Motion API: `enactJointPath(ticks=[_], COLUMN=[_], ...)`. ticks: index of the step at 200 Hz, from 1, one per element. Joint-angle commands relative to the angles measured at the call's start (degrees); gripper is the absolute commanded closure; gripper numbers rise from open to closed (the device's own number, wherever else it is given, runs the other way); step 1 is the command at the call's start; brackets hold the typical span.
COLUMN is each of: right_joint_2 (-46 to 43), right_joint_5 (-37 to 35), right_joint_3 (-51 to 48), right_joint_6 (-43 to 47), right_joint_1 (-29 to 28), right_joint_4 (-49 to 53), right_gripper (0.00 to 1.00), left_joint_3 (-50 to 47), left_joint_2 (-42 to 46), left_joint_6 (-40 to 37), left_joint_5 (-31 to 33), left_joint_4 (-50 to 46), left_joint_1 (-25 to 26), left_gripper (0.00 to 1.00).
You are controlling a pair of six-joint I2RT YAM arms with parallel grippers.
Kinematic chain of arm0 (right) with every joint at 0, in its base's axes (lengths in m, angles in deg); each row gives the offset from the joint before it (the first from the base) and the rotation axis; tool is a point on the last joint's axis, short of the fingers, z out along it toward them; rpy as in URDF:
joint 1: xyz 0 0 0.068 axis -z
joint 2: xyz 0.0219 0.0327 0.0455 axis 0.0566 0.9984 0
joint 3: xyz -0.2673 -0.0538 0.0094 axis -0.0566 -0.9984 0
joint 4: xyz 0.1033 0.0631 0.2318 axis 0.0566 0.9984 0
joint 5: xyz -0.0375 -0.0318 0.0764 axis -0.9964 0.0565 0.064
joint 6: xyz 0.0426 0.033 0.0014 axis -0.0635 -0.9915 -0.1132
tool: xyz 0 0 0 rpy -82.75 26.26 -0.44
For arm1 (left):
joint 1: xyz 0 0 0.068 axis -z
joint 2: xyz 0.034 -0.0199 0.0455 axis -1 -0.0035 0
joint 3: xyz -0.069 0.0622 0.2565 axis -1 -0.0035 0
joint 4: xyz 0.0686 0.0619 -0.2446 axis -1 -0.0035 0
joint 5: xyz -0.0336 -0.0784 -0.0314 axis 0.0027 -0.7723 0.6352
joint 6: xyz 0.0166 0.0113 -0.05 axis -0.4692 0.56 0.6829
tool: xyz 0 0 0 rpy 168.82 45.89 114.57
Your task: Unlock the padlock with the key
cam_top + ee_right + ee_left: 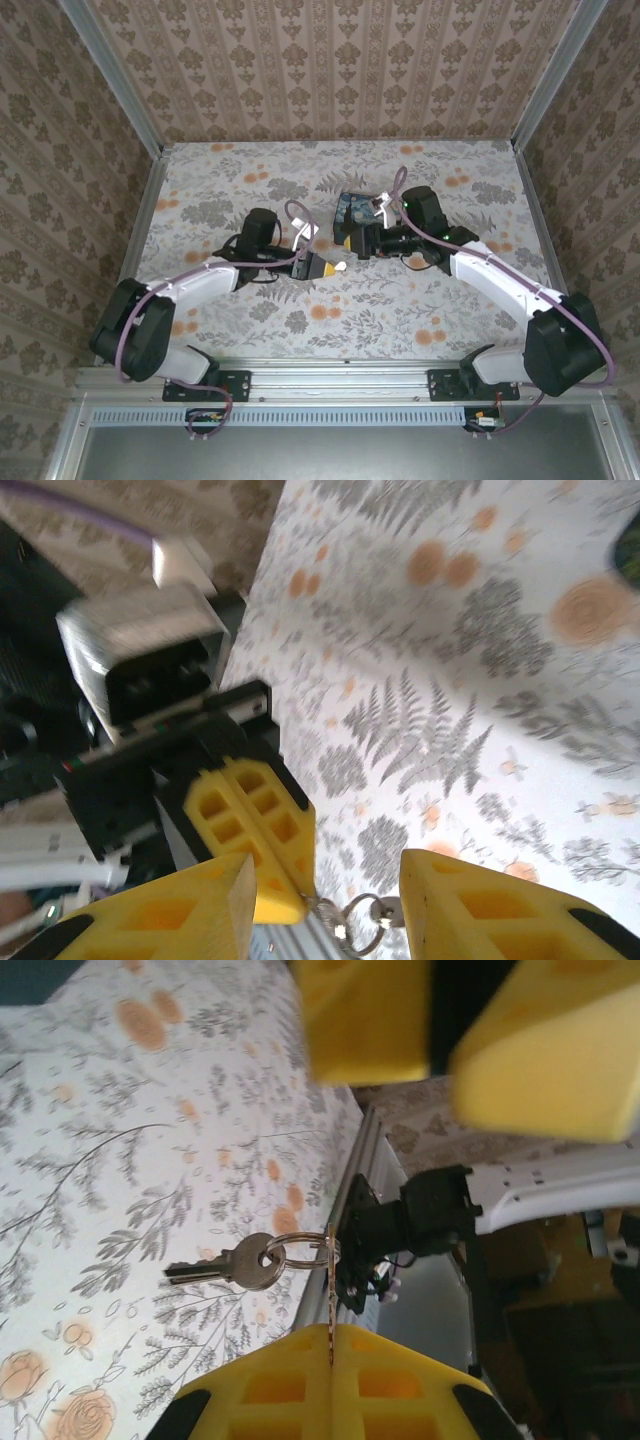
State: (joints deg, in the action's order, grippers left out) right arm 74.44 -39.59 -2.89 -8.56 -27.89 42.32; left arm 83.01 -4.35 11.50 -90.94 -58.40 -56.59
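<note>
My left gripper [331,1345] is shut on a key [330,1295], seen edge-on and sticking out from between its yellow fingers. A ring [303,1250] on that key carries a second silver key [232,1265], which hangs free above the table. In the top view the left gripper [328,266] holds the keys [341,268] at mid-table. My right gripper [325,880] is open, its yellow fingers either side of the left gripper's tip [285,885] and the ring [358,927]. A dark blue box [354,209] lies just beyond the right gripper [350,243].
The floral tablecloth [240,170] covers the table, with patterned walls on three sides. An aluminium rail [330,368] runs along the near edge by the arm bases. The two arms meet at the table's middle, with bare cloth to the left and right.
</note>
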Motion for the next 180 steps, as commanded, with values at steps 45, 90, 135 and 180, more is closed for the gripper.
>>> enactJointPath(ticks=[45,90,135,180], right_joint_2=[-2.99,-3.72,-4.06,-3.31], right_joint_5=[13.69,14.01,15.43,16.81], right_joint_3=[-1.74,-2.39,-3.01,-3.21], right_joint_6=[8.55,10.46,10.59,10.67], right_joint_1=[-0.01,-0.06,-0.23,-0.72], right_joint_4=[-1.65,0.71,-0.06,-0.43], right_gripper=[0.57,0.57,0.57,0.57], left_joint_3=[3.59,6.51,8.14,9.04], left_joint_2=[0.47,-0.98,-0.68,-0.03], left_joint_6=[-9.53,-10.52,-12.74,-13.69], left_joint_5=[-6.34,-7.79,-9.39,-10.12], left_joint_4=[-10.57,-12.25,-14.55,-15.63], left_joint_1=[-0.6,-0.6,-0.52,-0.44], left_gripper=[1.0,1.0,1.0,1.0])
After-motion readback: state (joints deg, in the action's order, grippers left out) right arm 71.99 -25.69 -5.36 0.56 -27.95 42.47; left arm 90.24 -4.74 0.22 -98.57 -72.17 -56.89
